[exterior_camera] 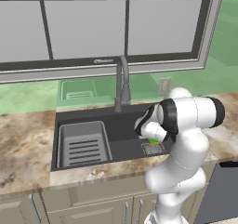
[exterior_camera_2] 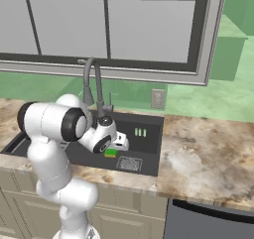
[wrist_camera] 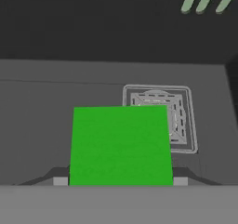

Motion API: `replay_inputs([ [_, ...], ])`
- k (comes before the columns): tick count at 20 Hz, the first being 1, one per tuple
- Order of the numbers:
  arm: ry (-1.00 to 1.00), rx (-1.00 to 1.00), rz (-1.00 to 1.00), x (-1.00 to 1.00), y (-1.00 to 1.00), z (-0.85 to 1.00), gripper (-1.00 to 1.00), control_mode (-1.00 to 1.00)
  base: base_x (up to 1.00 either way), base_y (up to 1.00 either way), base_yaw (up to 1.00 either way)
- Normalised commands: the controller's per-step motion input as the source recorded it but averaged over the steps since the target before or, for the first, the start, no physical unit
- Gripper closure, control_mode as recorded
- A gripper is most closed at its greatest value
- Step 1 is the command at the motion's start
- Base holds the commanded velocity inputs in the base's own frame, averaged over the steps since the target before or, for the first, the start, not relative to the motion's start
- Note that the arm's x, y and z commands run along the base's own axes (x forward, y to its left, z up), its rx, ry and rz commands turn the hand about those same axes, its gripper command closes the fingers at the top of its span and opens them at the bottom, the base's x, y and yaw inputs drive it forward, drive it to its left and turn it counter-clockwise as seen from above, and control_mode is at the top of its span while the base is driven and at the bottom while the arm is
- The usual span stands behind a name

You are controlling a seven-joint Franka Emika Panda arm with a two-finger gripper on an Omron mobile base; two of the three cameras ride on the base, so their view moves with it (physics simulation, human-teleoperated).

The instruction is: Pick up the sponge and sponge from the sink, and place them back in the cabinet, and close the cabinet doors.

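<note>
A bright green sponge (wrist_camera: pixel 120 144) sits squarely between my two fingertips (wrist_camera: pixel 60 181), whose pads press against its left and right sides. My gripper (wrist_camera: pixel 120 181) is shut on it, low inside the black sink (exterior_camera: pixel 122 131) just beside the square drain (wrist_camera: pixel 160 118). From the base, the sponge (exterior_camera_2: pixel 110 152) shows as a green patch under my hand (exterior_camera_2: pixel 115 145), next to the drain (exterior_camera_2: pixel 129 163). In the left base view the arm hides most of the hand, and only a sliver of the sponge (exterior_camera: pixel 153 141) peeks out. The cabinet and its doors are in view below the counter.
A grey slotted rack (exterior_camera: pixel 83 145) fills the sink's left half. The grey gooseneck faucet (exterior_camera: pixel 122 83) rises behind the basin, close above my wrist. Marbled counter (exterior_camera_2: pixel 208 149) spreads to both sides, a window behind it. A dark appliance front (exterior_camera_2: pixel 208 223) stands below on the right.
</note>
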Motion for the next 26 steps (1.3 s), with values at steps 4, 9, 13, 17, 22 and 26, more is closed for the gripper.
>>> replay_inputs([
  [4,0.0,0.0,0.0,-0.14,0.0,0.6,1.0,-1.0,0.0,0.0,0.0],
  [9,0.0,0.0,0.0,-0.15,0.0,0.61,1.0,-1.0,0.0,0.0,0.0],
  [13,0.0,0.0,0.0,-0.2,-0.03,0.62,1.0,-1.0,0.0,0.0,0.0],
  [17,0.0,0.0,0.0,-0.26,-0.03,0.61,1.0,-1.0,0.0,0.0,0.0],
  [22,0.0,0.0,0.0,-0.25,-0.01,0.61,1.0,-1.0,0.0,0.0,0.0],
  [26,0.0,0.0,0.0,-0.16,0.0,0.56,1.0,-1.0,0.0,0.0,0.0],
])
